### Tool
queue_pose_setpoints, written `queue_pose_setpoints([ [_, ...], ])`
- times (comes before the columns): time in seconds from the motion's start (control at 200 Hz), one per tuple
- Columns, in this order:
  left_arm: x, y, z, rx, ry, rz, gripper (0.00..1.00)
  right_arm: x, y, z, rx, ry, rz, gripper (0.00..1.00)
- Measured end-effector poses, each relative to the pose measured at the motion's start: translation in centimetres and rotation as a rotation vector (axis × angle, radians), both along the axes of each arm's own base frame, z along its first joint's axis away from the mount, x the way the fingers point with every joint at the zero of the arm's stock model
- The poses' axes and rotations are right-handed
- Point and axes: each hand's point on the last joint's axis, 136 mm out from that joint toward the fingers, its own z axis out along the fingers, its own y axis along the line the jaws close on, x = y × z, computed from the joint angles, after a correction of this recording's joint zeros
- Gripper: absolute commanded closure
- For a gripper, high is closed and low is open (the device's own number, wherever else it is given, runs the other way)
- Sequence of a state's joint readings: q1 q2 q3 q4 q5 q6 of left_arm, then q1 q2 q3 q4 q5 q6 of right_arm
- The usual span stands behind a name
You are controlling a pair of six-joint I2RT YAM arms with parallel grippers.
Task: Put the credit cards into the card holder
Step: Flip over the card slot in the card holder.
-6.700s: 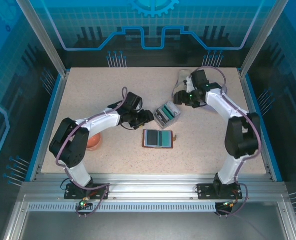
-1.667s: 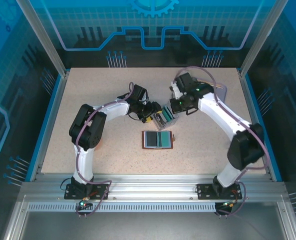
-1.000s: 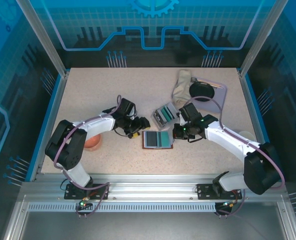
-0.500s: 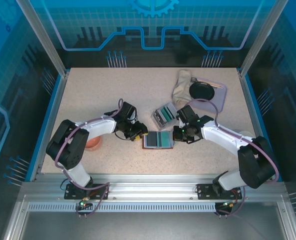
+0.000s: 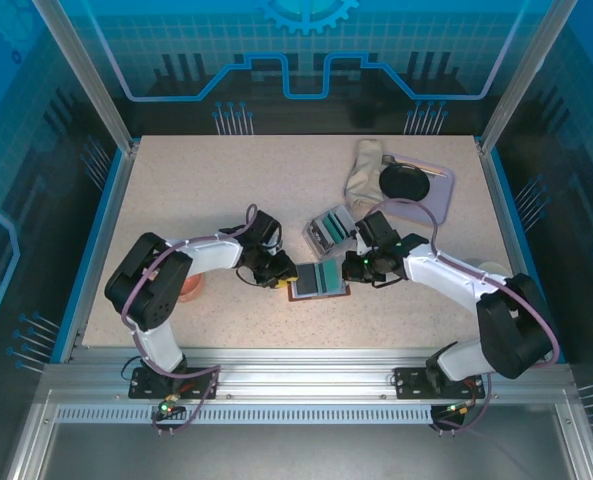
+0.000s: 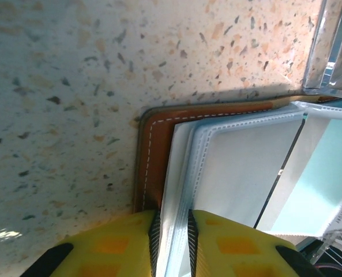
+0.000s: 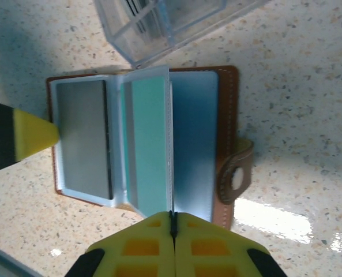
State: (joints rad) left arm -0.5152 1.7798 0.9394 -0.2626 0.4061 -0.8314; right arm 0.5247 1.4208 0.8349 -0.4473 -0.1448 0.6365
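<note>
My left pincer (image 6: 173, 222) was part open over the pale sleeves at one edge of the card holder (image 6: 153, 144). My right pincer (image 7: 172, 222) was shut on a single leaf, lifted at one end. The holder lay open on the table (image 5: 176, 200), just beside the clear tray (image 7: 176, 29). I judged this the pocket-opening step. Next, one pincer would need to let go and fetch a card. I counted one holder and one tray; the credit cards (image 5: 326, 230) in it stood too close to count.

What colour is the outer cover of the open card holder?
Brown, with a pale stitched line along its edge. The right wrist view shows the card holder best.
</note>
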Motion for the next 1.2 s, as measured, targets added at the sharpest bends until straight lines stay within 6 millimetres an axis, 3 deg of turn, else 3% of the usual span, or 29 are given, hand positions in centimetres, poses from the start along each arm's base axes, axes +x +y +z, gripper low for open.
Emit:
queue_pose_setpoints([
  [0.27,0.1,-0.3,0.1,-0.006,-0.010,-0.005,0.77,-0.1,1.2,1.6,0.065,-0.017,0.031,0.93],
  [0.47,-0.2,-0.9,0.1,-0.011,-0.020,-0.023,0.77,0.0,3.3,3.2,0.118,-0.044,0.083,0.93],
  [0.63,-0.3,-1.2,0.1,-0.009,-0.025,-0.027,0.75,-0.2,4.4,2.6,0.110,-0.022,0.114,0.93],
  [0.745,-0.2,-0.8,0.2,0.011,-0.045,-0.014,0.72,-0.3,4.0,2.1,0.076,-0.020,0.105,0.93],
  [1.2,0.1,1.0,2.6,0.049,-0.140,0.055,0.41,-0.2,4.1,1.6,0.078,-0.008,0.094,0.94],
])
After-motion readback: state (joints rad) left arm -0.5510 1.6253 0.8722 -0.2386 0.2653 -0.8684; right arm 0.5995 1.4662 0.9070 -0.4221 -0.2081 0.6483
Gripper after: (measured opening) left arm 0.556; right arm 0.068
